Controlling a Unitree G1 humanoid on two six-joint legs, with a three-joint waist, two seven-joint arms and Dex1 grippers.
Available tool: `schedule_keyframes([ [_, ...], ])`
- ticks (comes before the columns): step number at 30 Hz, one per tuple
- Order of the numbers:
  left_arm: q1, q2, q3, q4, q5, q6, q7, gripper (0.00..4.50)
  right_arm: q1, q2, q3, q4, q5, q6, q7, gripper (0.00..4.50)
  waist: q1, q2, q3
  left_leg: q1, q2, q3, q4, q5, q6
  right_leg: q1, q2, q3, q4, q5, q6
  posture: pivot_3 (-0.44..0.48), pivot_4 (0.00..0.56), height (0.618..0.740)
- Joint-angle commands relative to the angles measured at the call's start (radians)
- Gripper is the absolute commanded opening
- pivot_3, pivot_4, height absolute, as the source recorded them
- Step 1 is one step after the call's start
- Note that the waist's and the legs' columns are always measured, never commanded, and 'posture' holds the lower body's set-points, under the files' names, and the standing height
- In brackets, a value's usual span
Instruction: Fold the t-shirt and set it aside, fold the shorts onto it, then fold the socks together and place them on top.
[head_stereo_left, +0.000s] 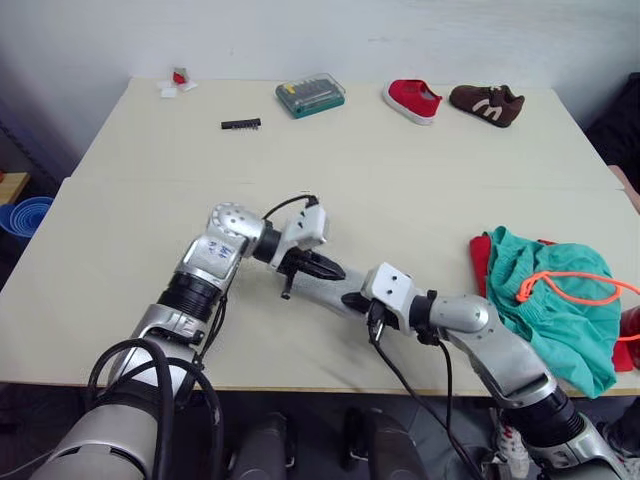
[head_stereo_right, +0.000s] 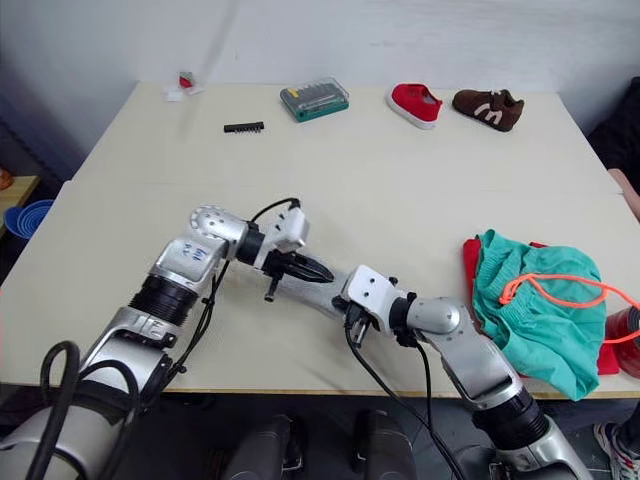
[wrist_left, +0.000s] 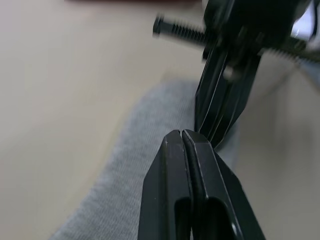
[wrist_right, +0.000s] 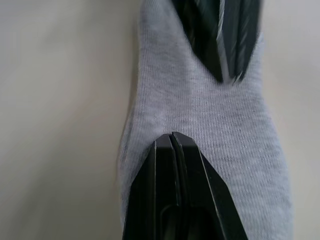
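Your left gripper (wrist_left: 182, 134) and right gripper (wrist_right: 171, 136): both pressed together, tips on grey sock (wrist_right: 215, 125) at table (head_stereo_left: 400, 160) centre. Shorts (head_stereo_left: 550, 300) lie on t-shirt (head_stereo_left: 481, 262), your right.

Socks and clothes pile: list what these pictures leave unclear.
- Socks: in the head views the left gripper and right gripper cover most of the grey fabric; whether one sock or two lies there cannot be told.
- T-shirt: the shorts cover it except red edges, so its fold is hidden.
- Shorts' cord: cut off by the left eye view's right edge.
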Motion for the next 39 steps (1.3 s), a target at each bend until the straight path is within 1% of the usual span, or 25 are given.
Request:
schedule_keyframes([
  [1,-0.040,-0.006,-0.029,0.147,0.078,-0.145,0.035,0.04,0.054,-0.018,-0.133,-0.168,0.095,0.061,-0.013,0.00,-0.001,0.000,0.000,0.000,0.000,0.000,0.000,0.000,0.000,0.000,0.000,0.000,0.000,0.000,0.000,0.000,0.150,0.740],
  [4,-0.057,-0.017,-0.030,0.227,0.093,-0.217,0.038,0.04,0.169,-0.064,-0.271,-0.318,0.204,0.198,-0.013,0.00,0.005,0.000,0.000,0.000,0.000,0.000,0.000,0.000,0.000,0.000,0.000,0.000,-0.001,0.000,0.000,0.000,0.150,0.740],
  [7,-0.070,-0.025,-0.017,0.266,0.090,-0.245,0.031,0.04,0.273,-0.070,-0.408,-0.419,0.339,0.334,-0.032,0.00,0.017,0.000,0.000,0.000,0.001,-0.001,0.000,-0.004,0.006,0.001,-0.001,0.000,-0.002,0.000,0.000,0.000,0.150,0.740],
  [9,-0.074,-0.027,-0.006,0.274,0.083,-0.250,0.025,0.04,0.309,-0.047,-0.475,-0.433,0.415,0.413,-0.065,0.00,0.016,0.000,0.000,0.001,0.001,-0.001,0.000,-0.004,0.006,0.001,-0.001,0.000,-0.002,0.000,0.000,0.000,0.150,0.740],
  [11,-0.077,-0.031,0.022,0.253,0.052,-0.215,0.009,0.04,0.343,-0.016,-0.515,-0.417,0.491,0.497,-0.097,0.00,0.017,0.000,0.000,0.002,0.002,-0.001,0.000,-0.004,0.006,0.002,-0.001,0.000,-0.001,0.000,-0.001,0.000,0.150,0.740],
  [12,-0.081,-0.028,0.043,0.227,0.027,-0.182,-0.004,0.01,0.342,0.020,-0.521,-0.388,0.526,0.534,-0.123,0.17,0.018,0.000,0.000,0.002,0.002,-0.001,0.000,-0.004,0.006,0.002,0.000,0.000,-0.001,0.001,-0.001,0.000,0.150,0.740],
  [14,-0.085,-0.021,0.069,0.188,0.000,-0.136,-0.021,0.00,0.328,0.067,-0.528,-0.351,0.573,0.581,-0.163,0.59,0.016,0.000,0.000,0.001,0.003,-0.001,0.000,-0.004,0.005,0.001,0.000,0.000,-0.001,0.000,-0.002,0.000,0.150,0.740],
  [18,-0.076,0.024,0.087,0.147,0.003,-0.110,-0.048,0.00,0.279,0.133,-0.534,-0.280,0.632,0.642,-0.230,1.99,0.011,0.001,0.000,0.000,0.002,-0.001,-0.001,-0.004,0.005,-0.001,0.000,0.000,-0.001,0.000,-0.002,0.000,0.150,0.740],
  [22,-0.049,0.075,0.059,0.185,0.060,-0.186,-0.039,0.00,0.239,0.180,-0.544,-0.219,0.692,0.705,-0.287,3.42,0.008,0.001,0.000,0.000,0.002,0.000,-0.001,-0.004,0.005,-0.001,0.000,0.000,-0.001,0.000,-0.002,0.000,0.150,0.740],
  [25,-0.048,0.066,0.048,0.246,0.096,-0.241,0.010,0.00,0.215,0.217,-0.541,-0.168,0.735,0.755,-0.324,4.44,0.008,0.001,0.000,0.000,0.002,0.000,-0.001,-0.004,0.005,-0.001,0.000,0.000,-0.001,0.000,-0.002,0.000,0.150,0.740],
  [30,-0.041,0.045,0.047,0.286,0.111,-0.279,0.030,0.00,0.148,0.284,-0.559,-0.070,0.786,0.821,-0.395,4.48,0.009,0.000,-0.005,0.002,0.002,-0.001,-0.001,-0.004,0.006,0.001,0.000,0.000,-0.001,0.000,-0.002,0.000,0.150,0.740],
  [35,-0.041,0.039,0.055,0.302,0.112,-0.285,0.034,0.00,0.033,0.385,-0.601,0.101,0.795,0.825,-0.485,4.48,-0.004,0.001,-0.012,0.003,0.003,-0.001,-0.002,-0.004,0.005,0.001,0.000,0.000,0.000,0.000,-0.002,0.000,0.150,0.740],
  [38,-0.037,0.040,0.059,0.303,0.114,-0.285,0.035,0.00,-0.009,0.416,-0.626,0.155,0.807,0.816,-0.516,4.48,-0.006,0.001,-0.013,0.003,0.003,-0.001,-0.002,-0.004,0.005,0.001,0.000,0.000,0.000,0.000,-0.002,0.000,0.150,0.740],
  [39,-0.036,0.042,0.060,0.303,0.115,-0.287,0.035,0.00,-0.016,0.423,-0.632,0.162,0.811,0.810,-0.523,4.30,-0.006,0.001,-0.013,0.003,0.003,-0.001,-0.002,-0.004,0.005,0.001,0.000,0.000,0.000,0.000,-0.002,0.000,0.150,0.740],
])
